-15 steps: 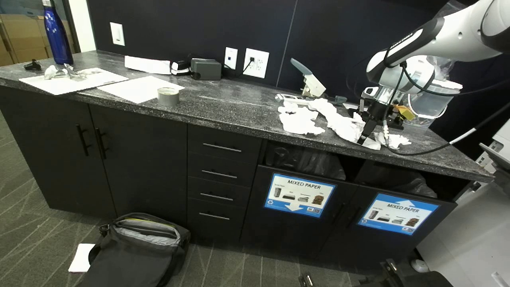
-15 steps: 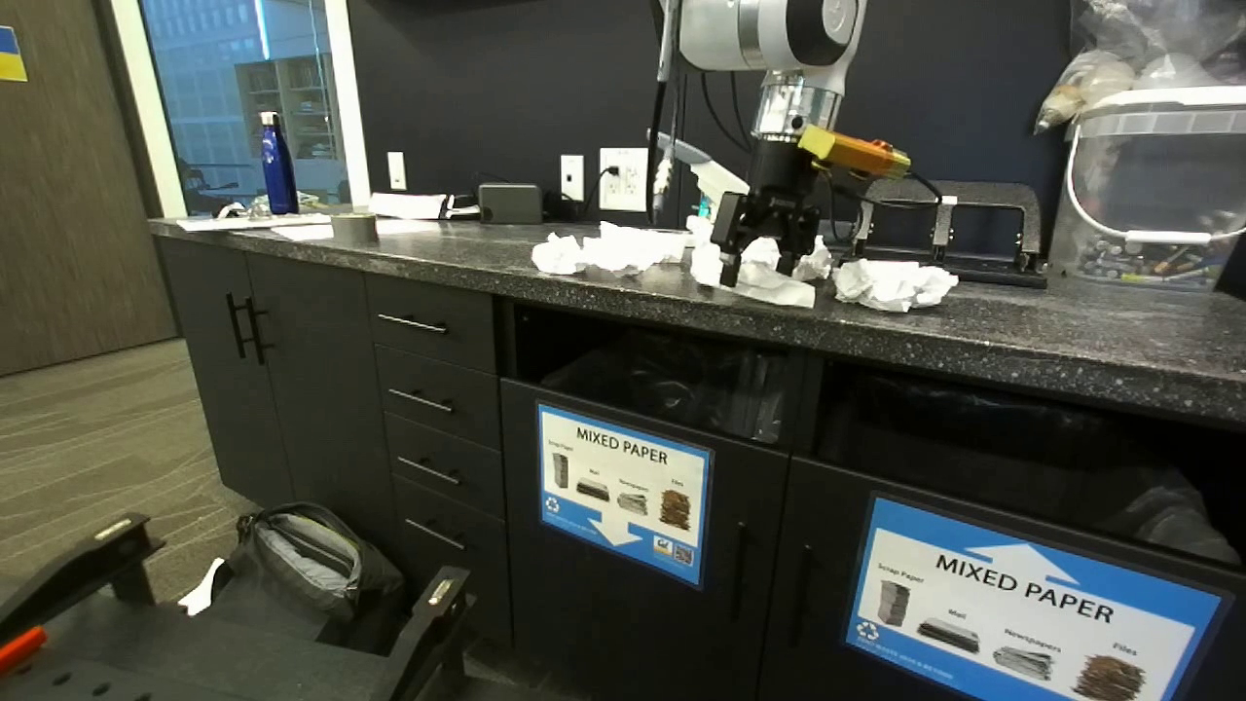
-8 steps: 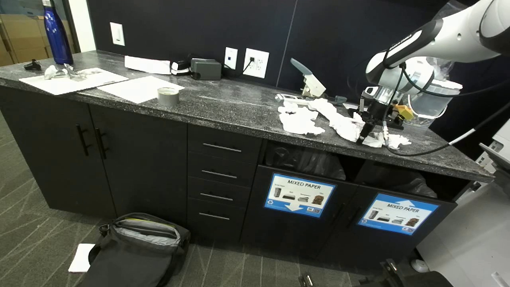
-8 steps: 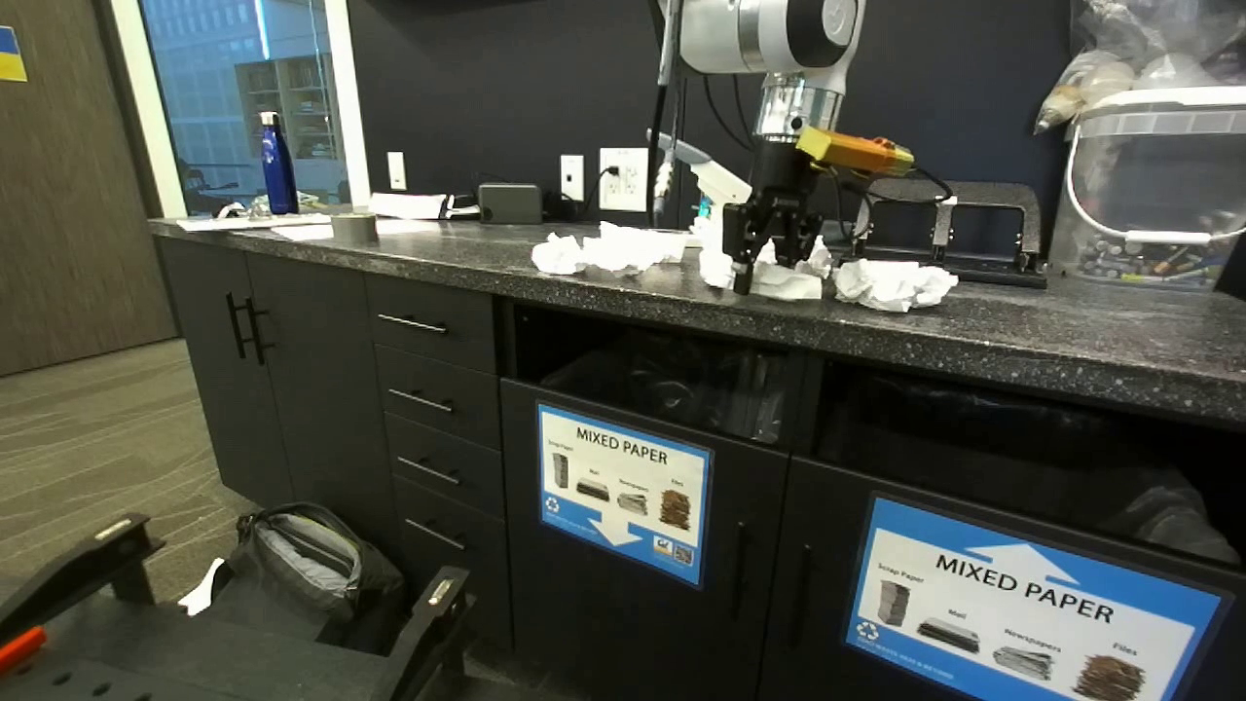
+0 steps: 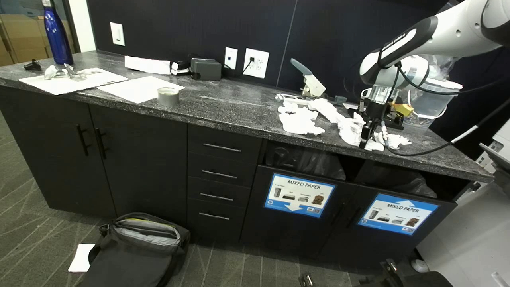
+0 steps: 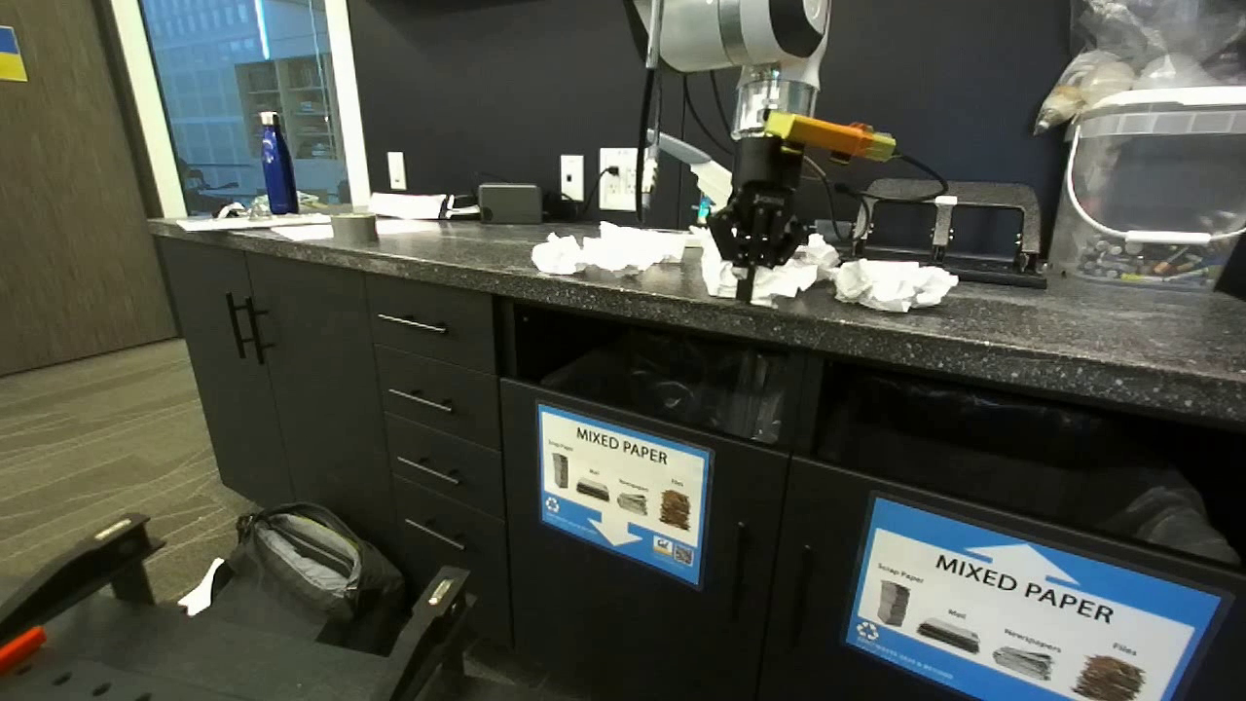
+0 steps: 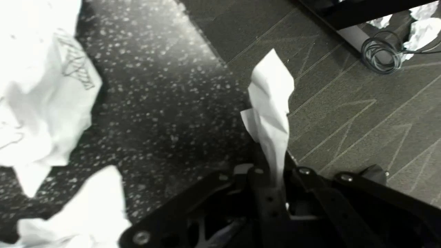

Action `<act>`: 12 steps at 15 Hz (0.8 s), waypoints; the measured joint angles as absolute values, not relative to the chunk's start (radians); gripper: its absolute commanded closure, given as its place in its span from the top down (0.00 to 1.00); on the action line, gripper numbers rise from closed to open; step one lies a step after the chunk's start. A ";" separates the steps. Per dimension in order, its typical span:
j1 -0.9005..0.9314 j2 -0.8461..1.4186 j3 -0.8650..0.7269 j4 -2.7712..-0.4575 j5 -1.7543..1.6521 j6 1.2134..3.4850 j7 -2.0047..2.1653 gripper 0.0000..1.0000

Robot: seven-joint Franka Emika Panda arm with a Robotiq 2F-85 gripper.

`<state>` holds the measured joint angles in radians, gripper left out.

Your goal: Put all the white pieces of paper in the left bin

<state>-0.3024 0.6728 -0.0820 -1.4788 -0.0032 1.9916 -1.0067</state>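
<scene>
The speckled worktop (image 5: 223, 104) ran across the top of the dark left bin (image 6: 642, 623). The bin's mouth, just below the worktop edge, showed a dark plastic liner (image 6: 672, 385); its front bore a blue-bordered MIXED PAPER label (image 6: 623, 492) with a downward arrow. On the worktop lay a crumpled cluster of white paper (image 6: 613, 250) above the left bin, a crumpled paper heap (image 5: 350, 130) above that bin's right-hand end as seen in both exterior views, and a loose paper wad (image 6: 896, 284) just past that end. The black pincer (image 6: 747, 284) stood low over the worktop, above the right-hand end of the left bin. Its jaws were together, with scarcely a gap, and gripped a creased paper strip (image 7: 270, 103), which projected past them in the wrist view; whether the strip touched the worktop could not be told. Handling, as judged: the paper was likely very light and limp, slightly springy at its creases, dry and matte rather than slippery, and easily torn. A raised fold or doubled crease promised the firmest hold; a thin single corner was likelier to rip or slide out. The strip appeared caught at a narrow part, so its free end probably called for clearance from the left bin's front on the way in.
</scene>
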 measured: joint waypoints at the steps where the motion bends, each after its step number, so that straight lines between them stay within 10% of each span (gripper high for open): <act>1: -0.294 0.660 -0.081 -1.498 -0.010 1.978 -0.987 0.15; 12: -0.192 0.473 0.010 -1.974 0.036 2.039 -0.783 0.14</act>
<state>-0.1918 0.4731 0.0096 -1.9739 0.0359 2.0386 -0.7828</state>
